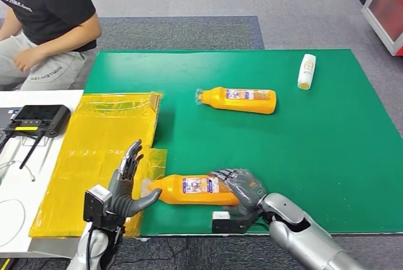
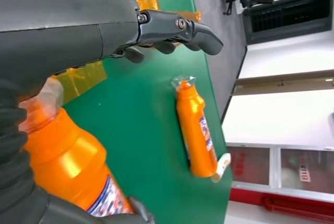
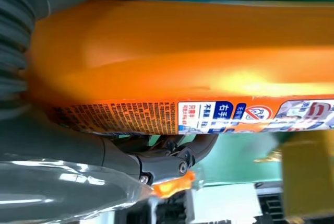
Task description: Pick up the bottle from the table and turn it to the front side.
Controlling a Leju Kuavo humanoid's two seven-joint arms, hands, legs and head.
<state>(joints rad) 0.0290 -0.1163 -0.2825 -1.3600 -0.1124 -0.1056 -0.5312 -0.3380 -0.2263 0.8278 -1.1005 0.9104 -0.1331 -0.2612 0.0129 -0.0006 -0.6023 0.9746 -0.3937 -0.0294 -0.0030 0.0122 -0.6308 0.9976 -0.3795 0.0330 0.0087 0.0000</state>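
Two hands meet one orange bottle (image 1: 194,189): right hand (image 1: 242,189) grips it, left hand (image 1: 124,188) spread

two orange bottles (image 1: 197,189) (image 1: 237,101), one white bottle (image 1: 306,72)

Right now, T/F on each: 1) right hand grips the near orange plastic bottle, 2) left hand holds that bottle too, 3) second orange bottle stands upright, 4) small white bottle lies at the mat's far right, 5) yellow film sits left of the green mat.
1. The right hand grips the near orange plastic bottle. True.
2. The left hand holds it too. False: it is spread open beside the cap end.
3. The second orange bottle stands upright. False: it lies on its side.
4. The small white bottle lies at the far right of the green mat. True.
5. The yellow film lies left of the mat. True.
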